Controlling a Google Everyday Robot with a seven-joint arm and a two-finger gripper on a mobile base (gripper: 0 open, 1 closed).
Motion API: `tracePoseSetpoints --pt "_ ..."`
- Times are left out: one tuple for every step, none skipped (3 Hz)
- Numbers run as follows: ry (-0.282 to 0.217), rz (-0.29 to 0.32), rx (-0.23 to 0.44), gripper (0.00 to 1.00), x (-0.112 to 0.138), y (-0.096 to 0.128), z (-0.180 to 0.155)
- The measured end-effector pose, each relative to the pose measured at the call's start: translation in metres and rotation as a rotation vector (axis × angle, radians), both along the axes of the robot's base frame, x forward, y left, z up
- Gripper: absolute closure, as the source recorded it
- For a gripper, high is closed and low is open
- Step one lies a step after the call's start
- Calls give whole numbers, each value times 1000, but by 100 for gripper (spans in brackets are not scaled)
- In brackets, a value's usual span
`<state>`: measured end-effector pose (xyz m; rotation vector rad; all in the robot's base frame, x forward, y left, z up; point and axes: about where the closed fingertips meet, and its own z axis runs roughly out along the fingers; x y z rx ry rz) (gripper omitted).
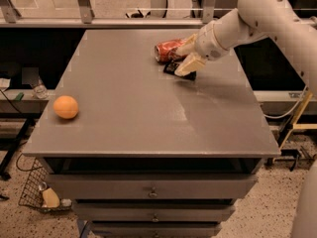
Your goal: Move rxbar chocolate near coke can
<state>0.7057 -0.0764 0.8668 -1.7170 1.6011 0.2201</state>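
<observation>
Toward the far right corner of the grey surface (148, 128), the coke can (167, 50) lies on its side, its silver end facing left. Just in front of it, and close enough that the two look nearly in contact, sits the rxbar chocolate (170, 67): a flat dark wrapper lying on the surface, with only its left end and a strip of its near edge showing. The rest is covered by the pincer (179, 62), which comes in from the right on the white arm (257, 11). It is low over both things, and its two pale fingers (190, 63) are spread. The upper one lies along the right end of the can and the lower one lies across the top of the bar (whether it actually touches the wrapper cannot be told). The bar is below the lower finger rather than caught between the two.

Well apart from all this, near the left edge, an orange (66, 107) rests alone. Under the top are drawers (151, 188), and a wire basket (42, 195) stands on the floor at the lower left.
</observation>
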Motion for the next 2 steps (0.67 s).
tracePoseSetpoints --pt "-3 -1 -5 0 -1 0 2" --pt "-36 -69 -16 0 -8 -28 24"
